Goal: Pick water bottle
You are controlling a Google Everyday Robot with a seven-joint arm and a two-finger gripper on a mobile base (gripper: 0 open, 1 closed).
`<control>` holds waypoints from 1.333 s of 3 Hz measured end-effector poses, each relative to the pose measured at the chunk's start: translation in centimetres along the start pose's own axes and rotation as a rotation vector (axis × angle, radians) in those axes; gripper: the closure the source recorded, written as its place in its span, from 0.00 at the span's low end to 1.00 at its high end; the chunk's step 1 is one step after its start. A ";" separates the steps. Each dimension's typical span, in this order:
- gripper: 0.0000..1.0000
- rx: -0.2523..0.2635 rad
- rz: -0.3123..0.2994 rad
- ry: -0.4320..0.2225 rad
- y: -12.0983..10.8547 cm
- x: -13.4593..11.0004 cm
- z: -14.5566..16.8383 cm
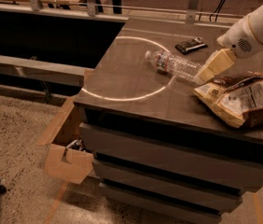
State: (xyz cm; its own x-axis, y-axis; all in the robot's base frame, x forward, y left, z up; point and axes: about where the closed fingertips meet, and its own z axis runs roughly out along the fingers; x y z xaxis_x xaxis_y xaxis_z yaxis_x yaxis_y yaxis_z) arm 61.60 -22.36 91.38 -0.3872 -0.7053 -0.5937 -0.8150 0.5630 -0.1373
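Note:
The water bottle [173,64] lies on its side on the dark cabinet top [131,83]. It is clear and ribbed, with its whitish cap pointing left and a blue-red label near the neck. My gripper [206,73], cream-coloured on a white arm [255,29], comes in from the upper right. Its tip is at the bottle's base end, right next to it. Whether it touches the bottle does not show.
A tan-and-brown snack bag [245,99] lies at the right, just under the gripper. A small dark wrapped bar [190,45] lies behind the bottle. A white ring is marked on the top. An open cardboard box [64,146] stands on the floor at the left.

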 end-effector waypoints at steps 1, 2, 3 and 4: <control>0.00 0.010 0.035 -0.002 -0.3 0.0 1.5; 0.00 0.005 0.045 -0.004 -0.7 -0.3 3.0; 0.00 -0.024 0.047 0.003 -1.2 -0.4 4.8; 0.00 -0.058 0.037 0.012 -1.3 -0.6 6.4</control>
State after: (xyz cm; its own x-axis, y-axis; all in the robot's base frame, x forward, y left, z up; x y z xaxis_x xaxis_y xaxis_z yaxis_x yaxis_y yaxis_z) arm 65.66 -19.91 86.89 -0.4220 -0.6898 -0.5883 -0.8236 0.5629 -0.0693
